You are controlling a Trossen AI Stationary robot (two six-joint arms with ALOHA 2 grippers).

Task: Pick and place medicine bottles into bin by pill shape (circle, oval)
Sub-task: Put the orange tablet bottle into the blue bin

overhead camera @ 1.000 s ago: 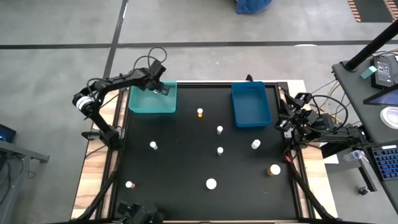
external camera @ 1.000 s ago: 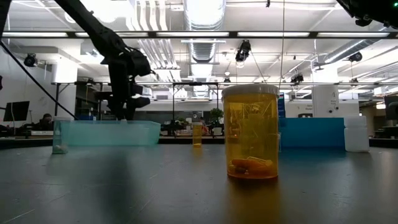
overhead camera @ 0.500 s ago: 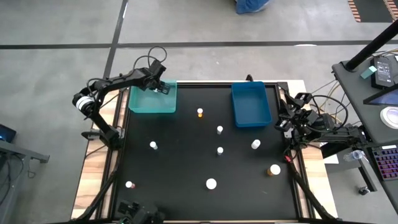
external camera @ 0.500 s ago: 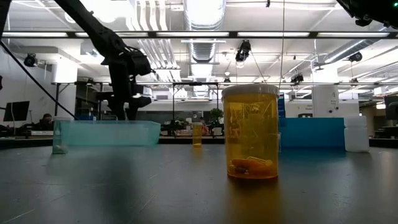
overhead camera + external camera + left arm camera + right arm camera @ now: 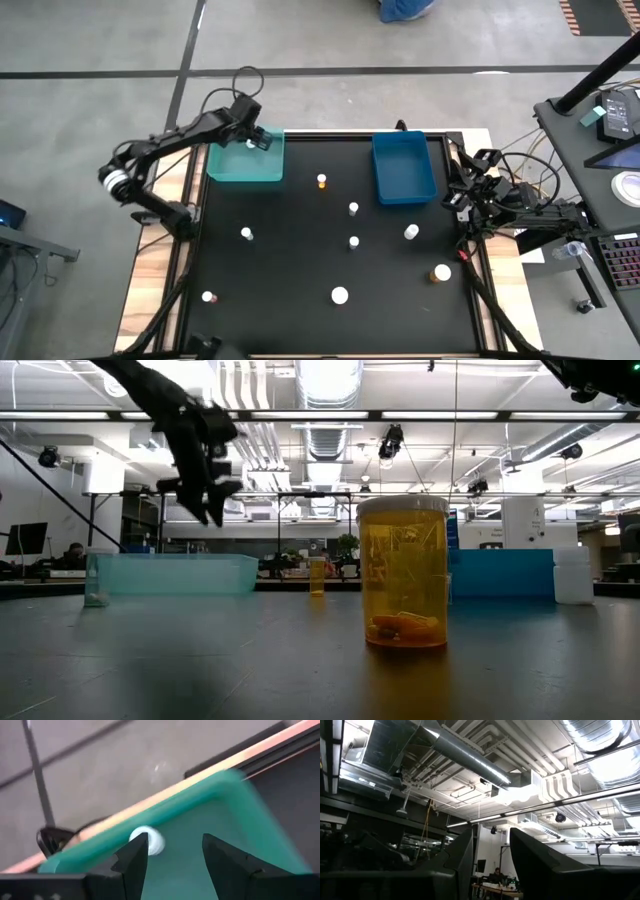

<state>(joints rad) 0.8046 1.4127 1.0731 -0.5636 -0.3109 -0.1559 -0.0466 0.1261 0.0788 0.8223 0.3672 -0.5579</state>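
L gripper jaws released, hovering over teal bin; white bottle lies in bin just below jaws. R gripper jaws open, empty.

Black table holds teal bin, blue bin, scattered bottles.

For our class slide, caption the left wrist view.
Left gripper, jaws open, above the teal bin holding one white-capped medicine bottle.

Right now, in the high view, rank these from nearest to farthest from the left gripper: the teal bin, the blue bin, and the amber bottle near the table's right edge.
Measured from the left gripper:
1. Teal bin, directly beneath it, at the far left.
2. Blue bin, across the table, at the far right.
3. Amber bottle, near the right edge, toward the near side.
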